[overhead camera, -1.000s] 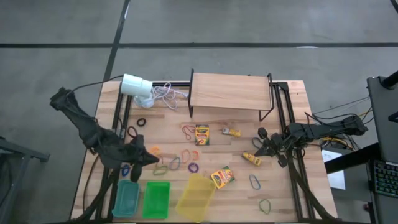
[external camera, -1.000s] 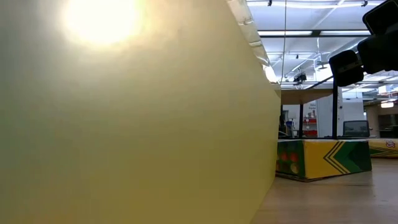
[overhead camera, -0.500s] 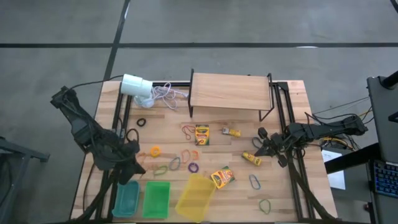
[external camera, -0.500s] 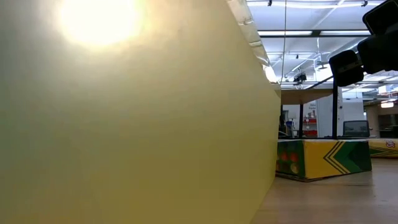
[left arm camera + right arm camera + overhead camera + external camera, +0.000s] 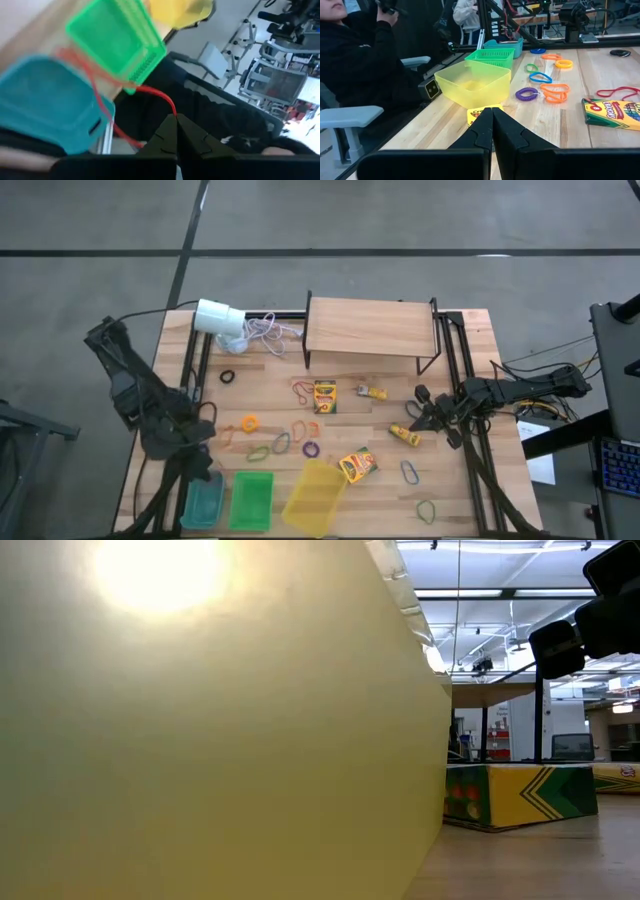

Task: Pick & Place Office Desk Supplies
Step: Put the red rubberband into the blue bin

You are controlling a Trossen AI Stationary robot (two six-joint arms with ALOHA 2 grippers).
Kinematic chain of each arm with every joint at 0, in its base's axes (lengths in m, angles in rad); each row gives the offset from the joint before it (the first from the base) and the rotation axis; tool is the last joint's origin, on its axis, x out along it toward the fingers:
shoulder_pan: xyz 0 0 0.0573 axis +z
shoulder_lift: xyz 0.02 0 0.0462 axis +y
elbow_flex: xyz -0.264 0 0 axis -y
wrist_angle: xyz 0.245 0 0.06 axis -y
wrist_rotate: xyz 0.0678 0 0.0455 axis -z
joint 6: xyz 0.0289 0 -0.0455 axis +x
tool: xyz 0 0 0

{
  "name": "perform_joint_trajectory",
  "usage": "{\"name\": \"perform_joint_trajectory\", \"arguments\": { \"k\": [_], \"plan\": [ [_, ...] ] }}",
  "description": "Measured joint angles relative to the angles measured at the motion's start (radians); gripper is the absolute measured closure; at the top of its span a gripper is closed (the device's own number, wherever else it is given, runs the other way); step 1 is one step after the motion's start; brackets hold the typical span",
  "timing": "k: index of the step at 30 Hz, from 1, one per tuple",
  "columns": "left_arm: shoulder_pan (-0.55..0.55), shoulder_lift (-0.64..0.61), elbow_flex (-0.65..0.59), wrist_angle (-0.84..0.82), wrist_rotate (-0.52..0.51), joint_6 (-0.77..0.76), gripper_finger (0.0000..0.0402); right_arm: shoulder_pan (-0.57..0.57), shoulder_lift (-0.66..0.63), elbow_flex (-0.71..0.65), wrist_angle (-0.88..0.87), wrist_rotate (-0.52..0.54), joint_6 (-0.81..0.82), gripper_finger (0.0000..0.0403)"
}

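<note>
Dangling from the left pincer [image 5: 176,120], a thin red rubber band [image 5: 100,102] hangs over the teal bin [image 5: 47,107] and green bin [image 5: 117,42] at the surface's near left edge; jaws pinched shut on it (thin loop, so a tight nip is what keeps it from slipping). Likely positioned there to drop it into a bin.

Remaining supplies lie mid-surface: orange loop [image 5: 248,421], purple loop [image 5: 311,448], crayon box [image 5: 325,396] and a second crayon box [image 5: 357,465] just beside the yellow bin [image 5: 315,495]. Tiny yellow packet [image 5: 404,435] sits near the right pincer [image 5: 424,416], which waits shut, holding nothing, at the right side. White cylinder [image 5: 217,317] at back left isn't part of the job.
</note>
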Motion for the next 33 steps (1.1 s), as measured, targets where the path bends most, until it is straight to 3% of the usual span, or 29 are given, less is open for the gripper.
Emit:
{"name": "perform_joint_trajectory", "arguments": {
  "k": [8,27,33],
  "plan": [
    [-0.11,0.008,-0.038,-0.016,0.002,-0.233,0.0401,0.0,0.0,0.0,0.0,0.0,0.0,0.0394],
    [-0.135,0.014,-0.154,0.022,0.011,-0.337,0.0397,0.0,0.0,0.0,0.0,0.0,0.0,0.0394],
    [-0.136,0.014,-0.201,0.121,-0.003,-0.377,0.0393,0.0,0.0,0.0,0.0,0.0,0.0,0.0394]
  ]
}}
